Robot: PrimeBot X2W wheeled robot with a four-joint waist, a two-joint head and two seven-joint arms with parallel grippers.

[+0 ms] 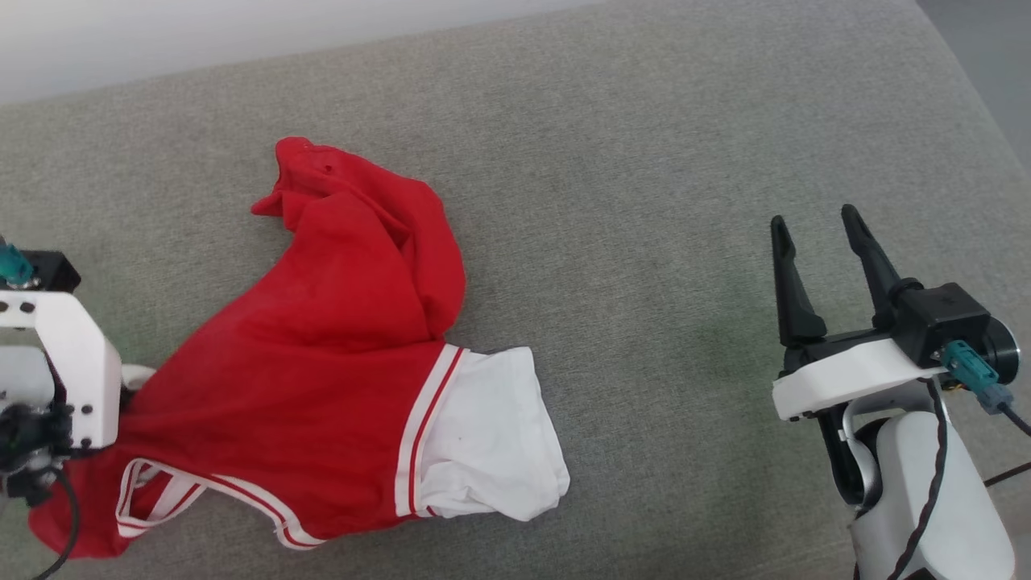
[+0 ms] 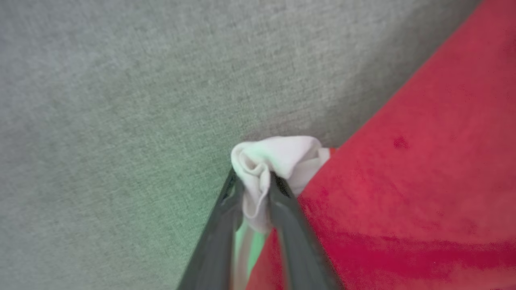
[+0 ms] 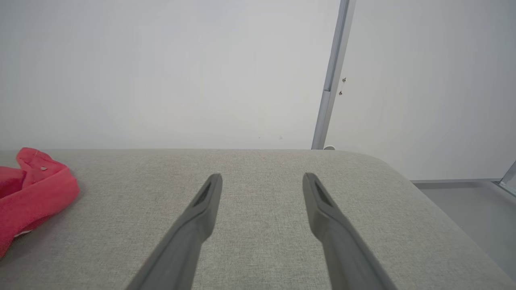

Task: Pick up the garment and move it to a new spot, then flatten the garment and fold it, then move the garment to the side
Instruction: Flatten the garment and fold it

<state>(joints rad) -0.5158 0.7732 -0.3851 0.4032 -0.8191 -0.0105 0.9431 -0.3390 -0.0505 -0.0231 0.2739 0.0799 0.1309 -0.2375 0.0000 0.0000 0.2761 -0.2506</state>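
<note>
Left claw (image 2: 256, 180) is nipped narrow on a bunched white sleeve end (image 2: 282, 155) of the shirt (image 1: 322, 362), its two dark fingers squeezing the cloth just above the grey cushion (image 1: 660, 161). Right claw (image 1: 813, 217) stands wide with nothing in it, well apart from the cloth on the robot's right. Most of the shirt lies crumpled on the cushion at the left of the head view, with the red body bunched toward the far side and the other white sleeve (image 1: 483, 435) spread near the middle. The pick-up looks to be the step in hand (only a small pinch of sleeve, so the hold seems slight). Next should come a lift and carry to a fresh spot, which calls for a slow, steady rise so the cloth does not slip out.
</note>
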